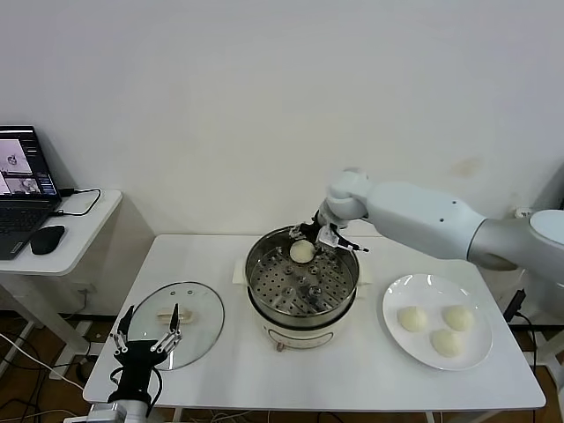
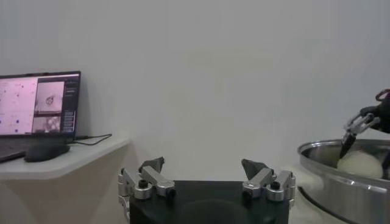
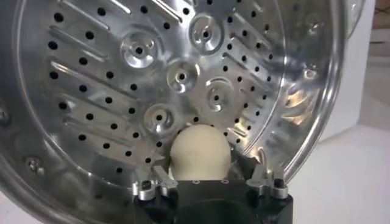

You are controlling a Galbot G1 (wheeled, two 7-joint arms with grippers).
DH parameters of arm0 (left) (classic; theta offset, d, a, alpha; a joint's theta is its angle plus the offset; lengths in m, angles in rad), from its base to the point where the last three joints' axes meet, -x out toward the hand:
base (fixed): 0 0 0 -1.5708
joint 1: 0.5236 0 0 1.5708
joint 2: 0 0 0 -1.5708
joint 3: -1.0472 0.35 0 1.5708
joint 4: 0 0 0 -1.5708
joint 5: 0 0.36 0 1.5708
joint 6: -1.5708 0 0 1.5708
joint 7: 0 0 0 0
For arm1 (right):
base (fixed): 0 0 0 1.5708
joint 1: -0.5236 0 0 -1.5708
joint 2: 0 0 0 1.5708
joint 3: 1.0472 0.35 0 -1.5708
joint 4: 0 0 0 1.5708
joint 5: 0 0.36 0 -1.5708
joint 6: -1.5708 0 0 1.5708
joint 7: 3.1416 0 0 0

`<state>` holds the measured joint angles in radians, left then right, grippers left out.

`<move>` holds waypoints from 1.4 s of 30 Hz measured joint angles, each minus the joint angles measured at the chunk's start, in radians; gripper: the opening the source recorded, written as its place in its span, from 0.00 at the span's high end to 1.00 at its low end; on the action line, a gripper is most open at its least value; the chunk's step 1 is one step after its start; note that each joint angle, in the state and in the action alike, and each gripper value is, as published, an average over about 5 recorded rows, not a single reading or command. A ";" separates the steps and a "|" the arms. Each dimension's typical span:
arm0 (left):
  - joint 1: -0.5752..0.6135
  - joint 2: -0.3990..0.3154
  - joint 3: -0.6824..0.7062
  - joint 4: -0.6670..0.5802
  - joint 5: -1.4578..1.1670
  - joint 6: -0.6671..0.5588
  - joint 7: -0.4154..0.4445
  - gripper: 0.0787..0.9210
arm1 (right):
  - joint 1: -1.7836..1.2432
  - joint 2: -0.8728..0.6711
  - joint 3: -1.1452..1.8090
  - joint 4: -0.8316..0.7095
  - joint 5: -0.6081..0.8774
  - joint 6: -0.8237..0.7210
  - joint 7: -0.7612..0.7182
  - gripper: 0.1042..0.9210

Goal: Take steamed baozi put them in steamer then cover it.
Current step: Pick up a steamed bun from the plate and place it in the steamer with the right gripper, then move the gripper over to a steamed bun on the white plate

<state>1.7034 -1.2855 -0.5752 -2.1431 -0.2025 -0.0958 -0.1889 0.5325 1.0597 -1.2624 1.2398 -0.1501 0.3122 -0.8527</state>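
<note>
The steamer stands mid-table on its white base, with its perforated tray bare except for one baozi at the far edge. My right gripper hangs over that baozi, fingers spread wide to either side of it and open. Three more baozi lie on the white plate to the right. The glass cover lies flat on the table to the left, its handle up. My left gripper is open and empty over the cover's near edge. The left wrist view shows the left gripper, the steamer and the baozi.
A side table at the left carries a laptop and a mouse. The white wall rises close behind the work table. The table's front edge runs just below the plate and the cover.
</note>
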 measured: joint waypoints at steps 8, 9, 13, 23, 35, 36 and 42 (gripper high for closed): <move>-0.014 0.018 0.008 -0.004 -0.011 0.014 0.002 0.12 | 0.116 -0.207 -0.017 0.193 0.238 -0.296 -0.089 0.12; -0.016 0.021 0.008 -0.005 -0.012 0.016 0.002 0.12 | 0.124 -0.239 -0.020 0.215 0.256 -0.328 -0.095 0.12; -0.021 0.032 0.009 -0.003 -0.015 0.020 0.002 0.12 | 0.142 -0.371 -0.034 0.300 0.300 -0.434 -0.112 0.12; -0.037 0.042 0.025 0.022 -0.014 0.022 0.000 0.12 | 0.049 -0.660 -0.005 0.420 0.284 -0.562 -0.129 0.12; -0.041 0.039 0.027 0.044 -0.009 0.026 0.000 0.12 | -0.419 -0.800 0.309 0.437 0.159 -0.600 -0.118 0.12; -0.041 0.038 0.027 0.044 -0.008 0.026 0.000 0.12 | -0.455 -0.801 0.335 0.435 0.150 -0.601 -0.115 0.12; -0.035 0.035 0.023 0.045 -0.004 0.027 0.000 0.12 | -0.612 -0.778 0.457 0.411 0.111 -0.606 -0.094 0.12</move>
<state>1.6679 -1.2509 -0.5521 -2.0984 -0.2069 -0.0689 -0.1887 -0.0792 0.2816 -0.8050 1.6506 -0.0391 -0.2937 -0.9471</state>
